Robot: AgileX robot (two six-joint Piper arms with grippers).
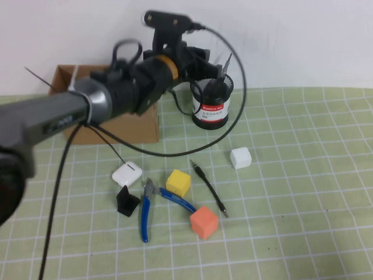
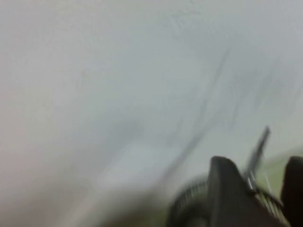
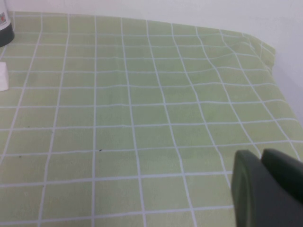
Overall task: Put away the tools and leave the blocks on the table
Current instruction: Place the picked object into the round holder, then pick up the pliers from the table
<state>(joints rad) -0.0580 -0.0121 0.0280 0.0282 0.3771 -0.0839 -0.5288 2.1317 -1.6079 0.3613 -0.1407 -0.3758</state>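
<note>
A black mesh cup (image 1: 212, 105) stands at the back of the table (image 1: 303, 192), and a screwdriver's metal shaft (image 1: 227, 63) sticks up out of it. My left gripper (image 1: 204, 67) hangs just above the cup's rim. In the left wrist view its fingers (image 2: 227, 189) stand apart, open, with the shaft (image 2: 258, 149) rising between them, untouched. The blue-handled pliers (image 1: 152, 204) and the thin black driver (image 1: 208, 188) lie on the mat among the yellow block (image 1: 178, 182), orange block (image 1: 203, 221) and white block (image 1: 240, 158). My right gripper (image 3: 258, 153) is shut and empty, well above bare mat, out of the high view.
A cardboard box (image 1: 125, 125) sits left of the cup, under my left arm. A white earbud case (image 1: 127, 174) and a small black angular piece (image 1: 126, 202) lie left of the pliers. My left arm's black cable (image 1: 233, 116) hangs in a loop in front of the cup.
</note>
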